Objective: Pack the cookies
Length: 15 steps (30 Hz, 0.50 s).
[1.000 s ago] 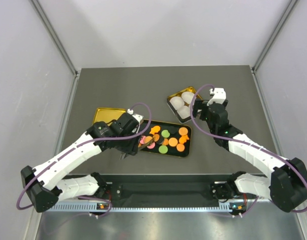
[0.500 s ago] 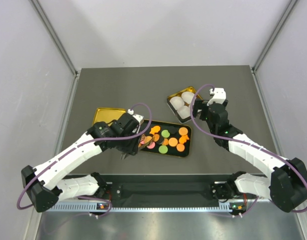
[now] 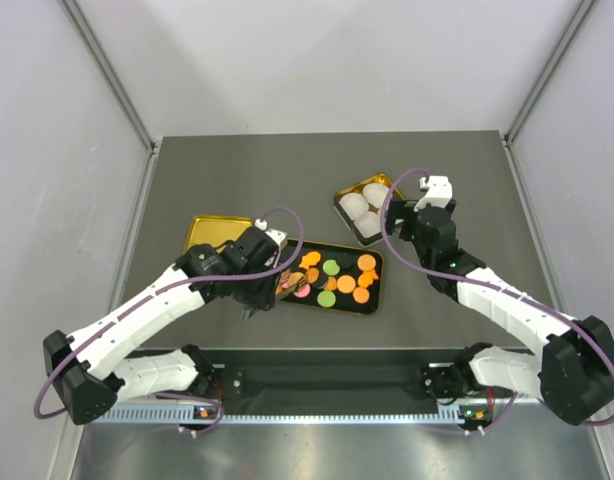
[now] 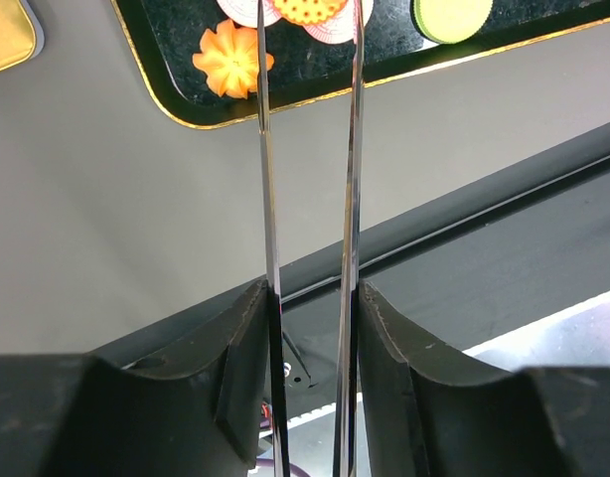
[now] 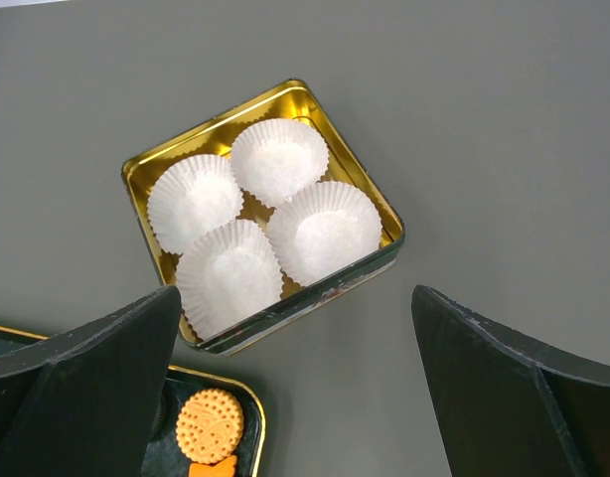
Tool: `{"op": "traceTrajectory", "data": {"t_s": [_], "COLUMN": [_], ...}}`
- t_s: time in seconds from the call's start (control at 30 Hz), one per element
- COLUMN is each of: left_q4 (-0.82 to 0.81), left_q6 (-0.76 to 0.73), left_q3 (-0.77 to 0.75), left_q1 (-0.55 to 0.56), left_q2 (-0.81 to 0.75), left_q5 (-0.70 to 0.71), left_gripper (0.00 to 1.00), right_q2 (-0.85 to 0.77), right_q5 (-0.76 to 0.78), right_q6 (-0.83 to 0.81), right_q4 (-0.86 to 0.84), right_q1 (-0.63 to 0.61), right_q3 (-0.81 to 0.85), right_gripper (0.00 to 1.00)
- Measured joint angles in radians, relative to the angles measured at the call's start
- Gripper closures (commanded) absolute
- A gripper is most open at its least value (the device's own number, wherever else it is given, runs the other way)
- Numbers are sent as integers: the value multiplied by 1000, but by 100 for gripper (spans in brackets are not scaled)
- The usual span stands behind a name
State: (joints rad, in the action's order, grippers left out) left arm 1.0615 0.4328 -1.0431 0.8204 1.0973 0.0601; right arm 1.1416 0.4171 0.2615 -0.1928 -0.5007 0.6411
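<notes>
Several cookies in orange, pink and green lie on a black gold-rimmed tray. My left gripper is shut on thin metal tweezers, whose blades reach over the tray's left end. In the left wrist view the blades frame an orange round cookie lying on pink ones, with an orange flower cookie to the left. The tips are cut off at the frame's top. My right gripper is open and empty, beside a gold tin holding several white paper cups. An orange cookie shows below it.
A gold lid lies left of the tray, behind my left wrist. The black rail of the arm bases runs along the near edge. Grey walls close in the table on both sides.
</notes>
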Motion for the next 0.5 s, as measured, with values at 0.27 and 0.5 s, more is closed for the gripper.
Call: {"op": "traceTrajectory", "data": {"t_s": [0.27, 0.5], "left_q4": [12, 12], "left_q6": [3, 3], "left_q3": [-45, -123], "left_q1": [0, 0], "left_q2": [0, 0], "left_q5": [32, 55], "left_gripper": [73, 73], "right_q2": [-2, -2], "right_q5": [0, 0], "right_q6": [0, 0], "right_q4": [0, 0], "right_q1": [0, 0], "right_q3": [0, 0], "right_gripper": [0, 0]}}
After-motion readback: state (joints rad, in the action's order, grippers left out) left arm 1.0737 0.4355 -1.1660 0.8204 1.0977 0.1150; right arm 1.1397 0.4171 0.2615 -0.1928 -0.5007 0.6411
